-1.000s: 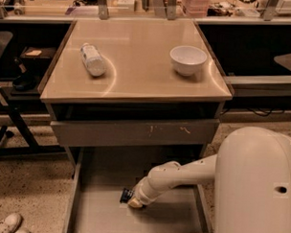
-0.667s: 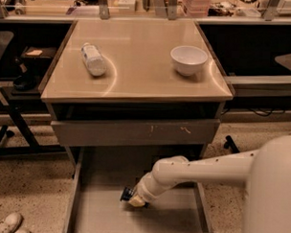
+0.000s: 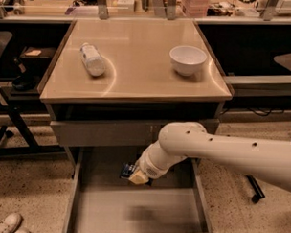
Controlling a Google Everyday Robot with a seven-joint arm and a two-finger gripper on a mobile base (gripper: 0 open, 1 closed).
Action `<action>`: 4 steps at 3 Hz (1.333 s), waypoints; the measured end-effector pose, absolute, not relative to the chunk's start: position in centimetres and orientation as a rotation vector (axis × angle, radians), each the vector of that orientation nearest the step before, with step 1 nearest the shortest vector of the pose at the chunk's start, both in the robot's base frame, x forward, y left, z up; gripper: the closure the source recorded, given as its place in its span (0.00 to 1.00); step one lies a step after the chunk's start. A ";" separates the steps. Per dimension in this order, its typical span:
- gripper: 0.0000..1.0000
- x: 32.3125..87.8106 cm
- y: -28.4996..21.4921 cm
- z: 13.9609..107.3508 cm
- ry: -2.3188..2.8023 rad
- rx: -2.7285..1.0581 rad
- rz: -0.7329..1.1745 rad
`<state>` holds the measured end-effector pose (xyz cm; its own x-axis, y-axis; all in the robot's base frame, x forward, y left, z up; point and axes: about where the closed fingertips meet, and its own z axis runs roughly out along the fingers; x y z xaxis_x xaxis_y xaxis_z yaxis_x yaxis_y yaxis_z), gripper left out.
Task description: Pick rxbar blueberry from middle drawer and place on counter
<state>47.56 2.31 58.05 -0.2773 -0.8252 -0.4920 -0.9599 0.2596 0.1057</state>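
The rxbar blueberry (image 3: 128, 169), a small dark blue bar, is at the tip of my gripper (image 3: 134, 175), which is shut on it. Gripper and bar hang above the open middle drawer (image 3: 109, 208), whose grey floor carries their shadow. My white arm (image 3: 221, 150) reaches in from the right, just below the upper drawer front (image 3: 102, 132). The beige counter (image 3: 137, 70) lies above the drawers.
A white bottle (image 3: 92, 59) lies on the counter's left side and a white bowl (image 3: 187, 60) stands on its right. A cluttered workbench (image 3: 140, 5) runs behind. A dark chair and stand (image 3: 13, 75) are at the left, and a white shoe (image 3: 5, 224) is on the floor.
My gripper has risen from the drawer floor with the blue bar in it. The arm now crosses from the right.
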 end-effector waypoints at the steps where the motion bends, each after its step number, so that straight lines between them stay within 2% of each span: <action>1: 1.00 47.5 2.1 59.1 2.196 -1.648 0.535; 2: 1.00 47.7 2.1 61.2 2.170 -1.644 0.502; 4: 1.00 47.0 3.3 73.0 2.064 -1.670 0.318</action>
